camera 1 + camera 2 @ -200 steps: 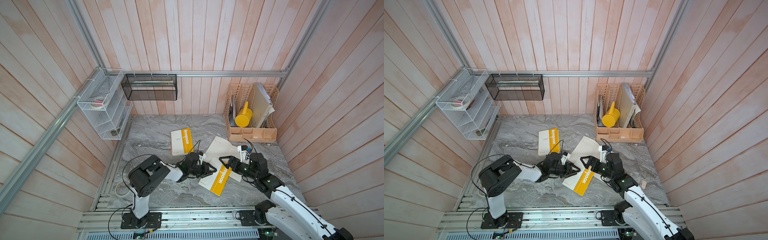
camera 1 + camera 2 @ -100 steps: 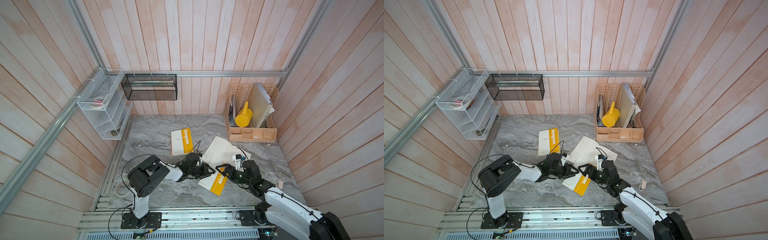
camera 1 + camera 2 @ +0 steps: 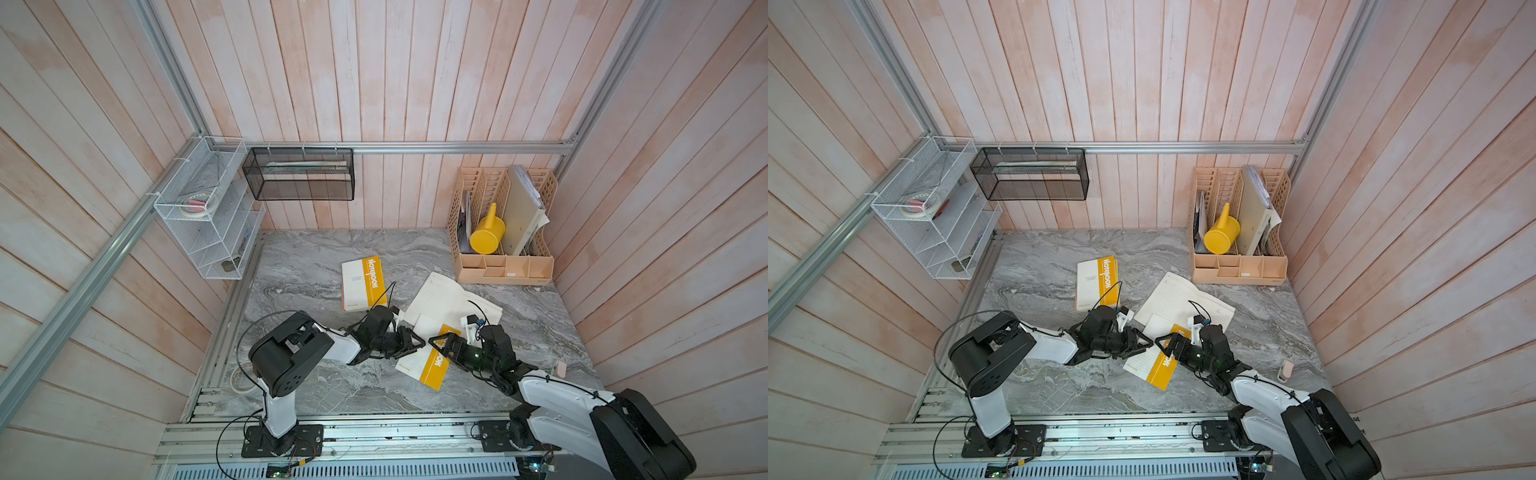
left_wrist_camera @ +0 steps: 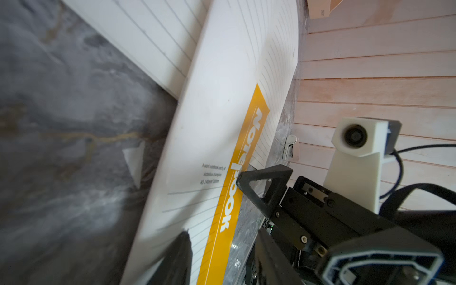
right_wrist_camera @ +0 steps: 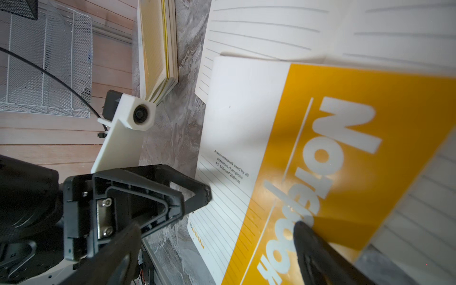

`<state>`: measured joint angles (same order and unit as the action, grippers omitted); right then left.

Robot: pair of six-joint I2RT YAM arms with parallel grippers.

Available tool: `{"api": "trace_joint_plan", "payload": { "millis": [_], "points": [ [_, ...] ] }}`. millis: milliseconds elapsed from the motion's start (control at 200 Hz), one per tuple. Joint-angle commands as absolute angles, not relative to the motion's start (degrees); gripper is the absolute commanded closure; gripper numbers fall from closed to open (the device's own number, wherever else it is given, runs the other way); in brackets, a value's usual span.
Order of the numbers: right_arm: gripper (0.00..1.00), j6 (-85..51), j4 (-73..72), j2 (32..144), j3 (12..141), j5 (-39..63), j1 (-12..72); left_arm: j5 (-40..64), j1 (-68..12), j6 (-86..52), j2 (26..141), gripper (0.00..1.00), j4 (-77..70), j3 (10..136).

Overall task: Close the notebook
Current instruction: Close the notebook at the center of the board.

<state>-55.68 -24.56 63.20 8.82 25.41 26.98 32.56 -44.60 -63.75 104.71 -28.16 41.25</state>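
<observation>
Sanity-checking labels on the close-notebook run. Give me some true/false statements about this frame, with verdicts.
1. A second white-and-yellow paper notebook lies closed on the grey marble tabletop. True.
2. The open lined-paper notebook is fully shut. False: lined pages show beyond its yellow-banded cover.
3. The yellow plastic watering can stands on the tabletop. False: it sits in the beige plastic desk organiser.
4. The left tool and right tool are both at that cover. True.
5. The black wire-mesh basket rests on the tabletop. False: it hangs on the wooden back wall.
</observation>
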Motion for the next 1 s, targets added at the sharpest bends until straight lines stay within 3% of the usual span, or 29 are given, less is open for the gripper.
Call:
{"api": "trace_joint_plan", "payload": {
  "millis": [0,540,995],
  "points": [
    [0.02,-55.1,-23.1,63.5,8.3,25.5,27.3,32.1,-43.1,-60.4,101.1,0.54,-23.4,40.7],
    [0.02,-53.8,-18.6,61.3,9.8,24.5,27.4,36.2,-38.1,-50.2,100.7,0.54,-13.0,43.6],
    [0.02,-53.6,-18.7,61.3,9.9,24.8,27.3,41.1,-36.8,-44.4,104.5,0.57,-17.7,44.5]
  ]
}}
